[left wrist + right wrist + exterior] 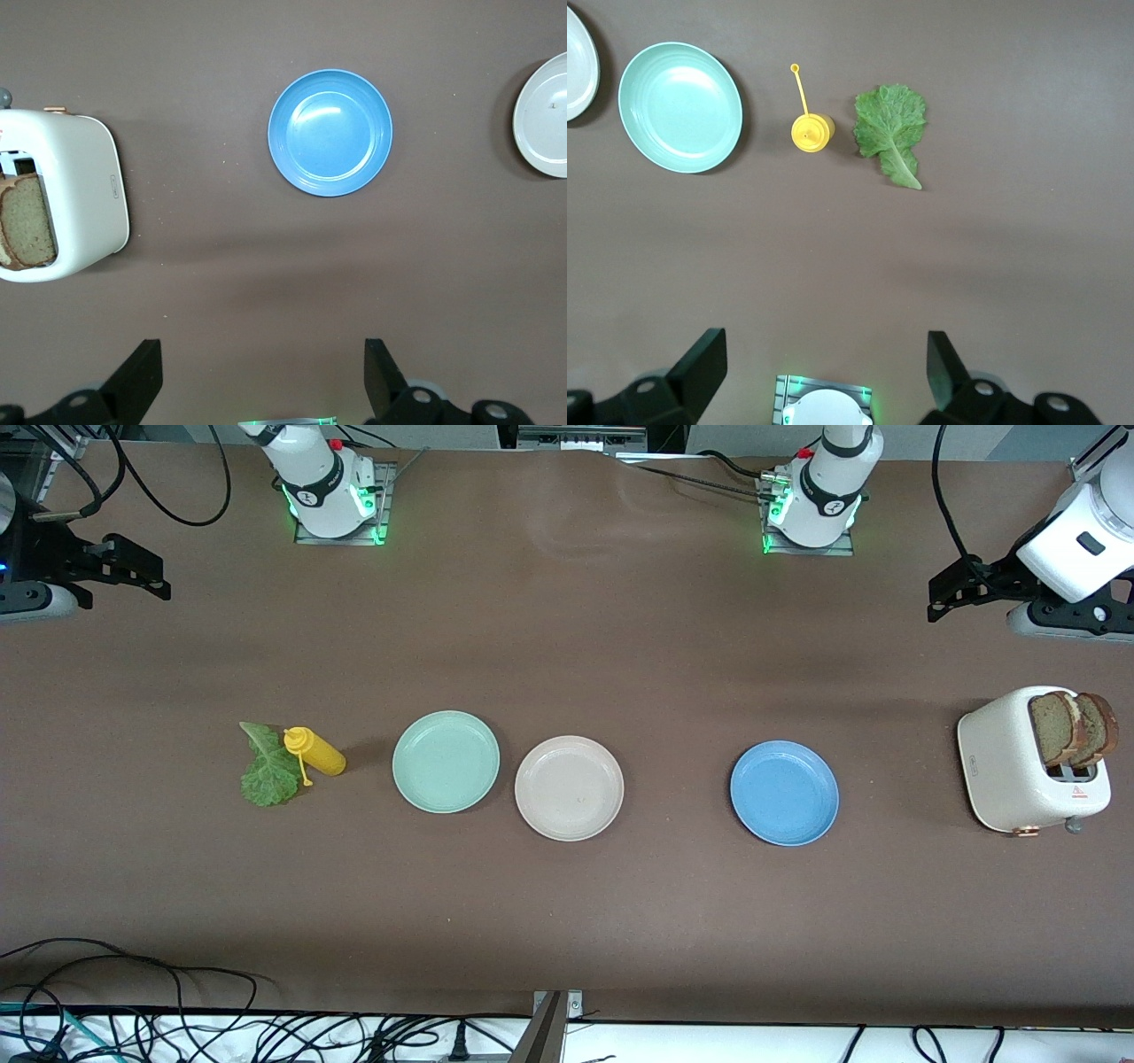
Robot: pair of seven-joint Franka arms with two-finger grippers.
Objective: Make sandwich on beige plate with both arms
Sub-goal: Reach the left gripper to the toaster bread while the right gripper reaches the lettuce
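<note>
While both pincers hang spread, beige plate (569, 787) nearly touches mint plate (446, 761).

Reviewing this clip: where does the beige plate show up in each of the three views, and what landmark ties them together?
Front view: the beige plate lies on the table between the mint green plate and the blue plate.
Left wrist view: only part of the beige plate shows, cut off at the picture's edge.
Right wrist view: only a sliver of it shows at the edge, beside the mint green plate.
Shared landmark: the beige plate itself; no other object appears in all three.
</note>
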